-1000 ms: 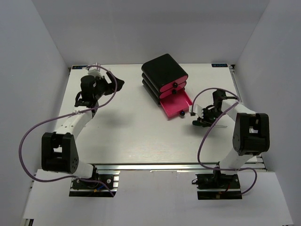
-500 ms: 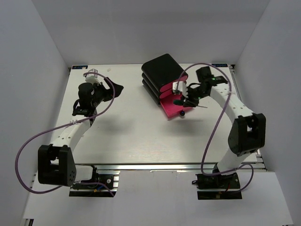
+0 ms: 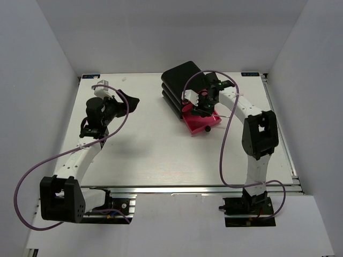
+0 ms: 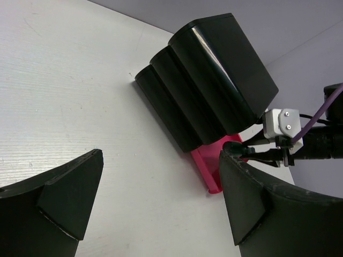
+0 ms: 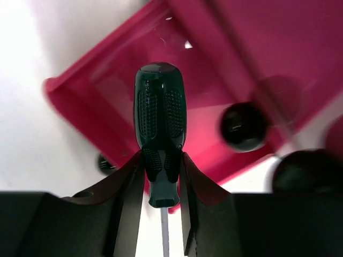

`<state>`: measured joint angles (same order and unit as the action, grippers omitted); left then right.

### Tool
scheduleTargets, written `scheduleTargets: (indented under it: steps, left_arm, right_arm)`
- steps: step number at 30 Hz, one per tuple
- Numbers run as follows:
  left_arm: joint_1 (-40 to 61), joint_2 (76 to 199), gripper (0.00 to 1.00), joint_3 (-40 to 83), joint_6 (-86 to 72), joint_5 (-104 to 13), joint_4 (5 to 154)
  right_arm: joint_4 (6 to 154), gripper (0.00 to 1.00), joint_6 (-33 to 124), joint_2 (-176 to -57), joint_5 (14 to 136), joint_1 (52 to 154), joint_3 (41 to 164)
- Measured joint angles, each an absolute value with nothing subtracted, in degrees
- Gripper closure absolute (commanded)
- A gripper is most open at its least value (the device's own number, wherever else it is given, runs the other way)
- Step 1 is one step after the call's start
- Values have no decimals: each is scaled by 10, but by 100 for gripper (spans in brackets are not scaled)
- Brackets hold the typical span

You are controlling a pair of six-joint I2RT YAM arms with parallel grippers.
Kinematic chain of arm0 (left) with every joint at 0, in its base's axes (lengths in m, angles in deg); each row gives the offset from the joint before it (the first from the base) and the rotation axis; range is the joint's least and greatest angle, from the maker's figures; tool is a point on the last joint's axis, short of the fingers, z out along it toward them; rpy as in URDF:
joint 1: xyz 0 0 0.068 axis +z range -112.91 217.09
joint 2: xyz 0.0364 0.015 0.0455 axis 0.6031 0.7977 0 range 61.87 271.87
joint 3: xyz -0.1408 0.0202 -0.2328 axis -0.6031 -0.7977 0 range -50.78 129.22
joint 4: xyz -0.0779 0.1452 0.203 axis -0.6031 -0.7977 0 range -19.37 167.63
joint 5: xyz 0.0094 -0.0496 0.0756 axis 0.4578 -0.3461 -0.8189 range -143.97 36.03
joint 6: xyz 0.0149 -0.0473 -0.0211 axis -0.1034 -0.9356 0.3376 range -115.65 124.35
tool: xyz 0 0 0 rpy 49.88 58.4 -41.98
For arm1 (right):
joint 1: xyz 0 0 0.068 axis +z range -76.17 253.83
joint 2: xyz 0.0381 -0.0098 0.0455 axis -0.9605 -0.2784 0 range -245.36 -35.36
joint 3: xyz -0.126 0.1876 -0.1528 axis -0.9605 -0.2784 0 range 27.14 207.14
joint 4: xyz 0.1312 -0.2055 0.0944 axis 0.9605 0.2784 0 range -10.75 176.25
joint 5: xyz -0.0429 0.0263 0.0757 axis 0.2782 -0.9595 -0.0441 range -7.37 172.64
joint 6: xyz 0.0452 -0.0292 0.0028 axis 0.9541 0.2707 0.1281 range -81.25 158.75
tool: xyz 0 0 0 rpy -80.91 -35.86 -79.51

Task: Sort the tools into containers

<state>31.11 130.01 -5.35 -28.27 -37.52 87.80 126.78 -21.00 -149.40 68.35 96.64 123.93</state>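
Top view: the black box (image 3: 184,78) of pink drawers stands at the far middle of the table (image 3: 150,144). Its bottom drawer (image 3: 211,121) is pulled out toward the right arm. The right gripper (image 3: 201,105) hangs over the inner end of that drawer, close against the box front. What it holds is too small to make out here. The left gripper (image 3: 131,101) sits well apart to the left of the box, above bare table, with nothing between its fingers.

Left wrist view: left gripper (image 4: 161,166) jaws spread wide and empty, one finger at each lower corner. The box (image 4: 214,80) lies ahead, with a strip of the open drawer (image 4: 211,168) showing beside it.

Right wrist view: right gripper (image 5: 159,163) clamped on the screwdriver (image 5: 158,118) at the lower part of its dark green-and-black handle. The handle points up the picture and the thin shaft runs back between the fingers. The handle hangs directly above the open drawer (image 5: 102,85), not touching it as far as can be seen. A round black knob (image 5: 244,126) shows to the right.
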Motion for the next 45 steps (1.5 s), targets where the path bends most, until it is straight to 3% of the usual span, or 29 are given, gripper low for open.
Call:
scheduleTargets:
  steps: [9, 13, 16, 29, 40, 45]
  left_arm:
    - [311, 1300, 2, -54, -285, -376, 875]
    - [311, 1300, 2, -54, -287, -377, 875]
    - [311, 1300, 2, -54, -287, -377, 875]
    - [311, 1300, 2, -55, -296, -376, 875]
    - [311, 1296, 2, -70, -304, -374, 880]
    - [311, 1298, 2, -71, -307, -369, 887]
  right_arm:
    - [1268, 99, -234, -1530, 729, 996, 1279]
    - [1267, 65, -238, -1539, 739, 1006, 1278]
    - [1266, 55, -236, -1540, 744, 1009, 1274]
    - [1256, 60, -210, -1519, 734, 998, 1244]
    - [1275, 60, -208, -1449, 678, 876, 1186]
    - [1278, 60, -217, -1448, 658, 875, 1160]
